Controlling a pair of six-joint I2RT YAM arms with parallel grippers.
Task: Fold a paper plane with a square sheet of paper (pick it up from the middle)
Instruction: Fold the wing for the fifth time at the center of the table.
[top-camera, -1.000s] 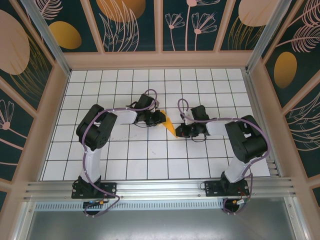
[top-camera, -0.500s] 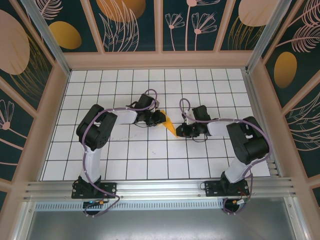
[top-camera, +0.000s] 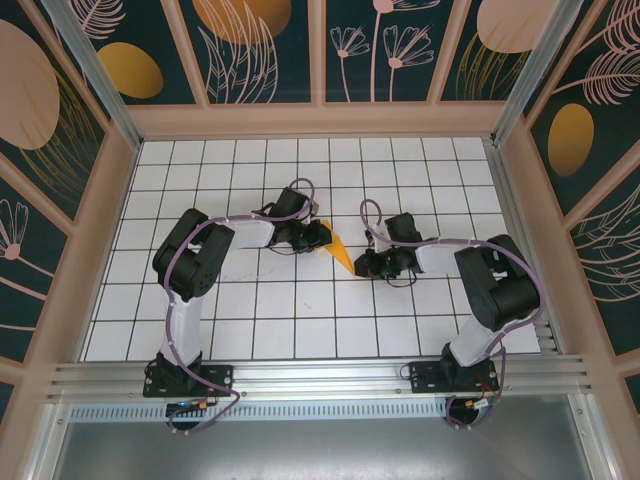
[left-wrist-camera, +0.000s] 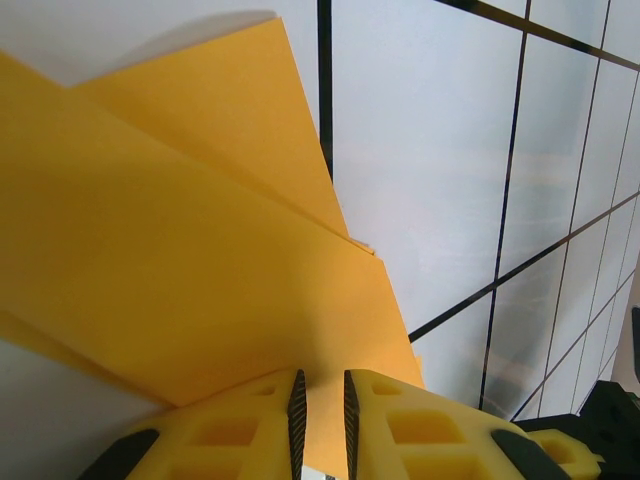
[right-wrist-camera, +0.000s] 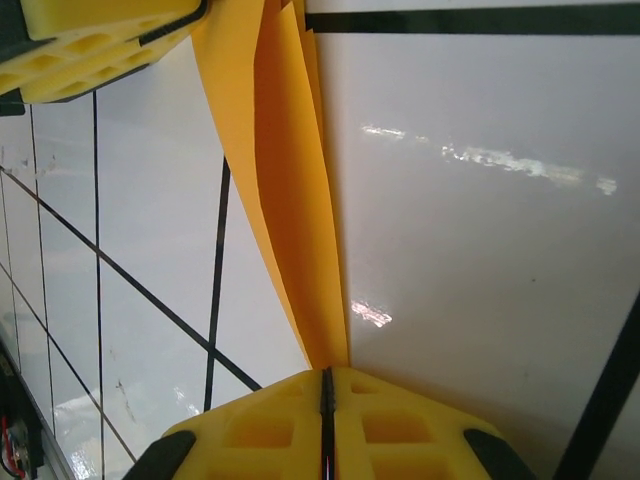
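Right gripper (right-wrist-camera: 327, 372): pinched shut on one tip of your square sheet of paper (top-camera: 340, 250), after edging slightly rightward.
Left gripper (left-wrist-camera: 320, 378): part open over the opposite end, unmoved.
Paper: folded orange wedge, spanning both grippers, mid-table (top-camera: 250, 330).
Meaning: probably tensioning a crease.

Lab-style robot test cell, white gridded tabletop (top-camera: 300, 335), aluminium rail (top-camera: 320, 376) along its near edge, left arm (top-camera: 186, 262) and right arm (top-camera: 496, 285) bolted there, wood-framed walls (top-camera: 385, 60) of floral panels.
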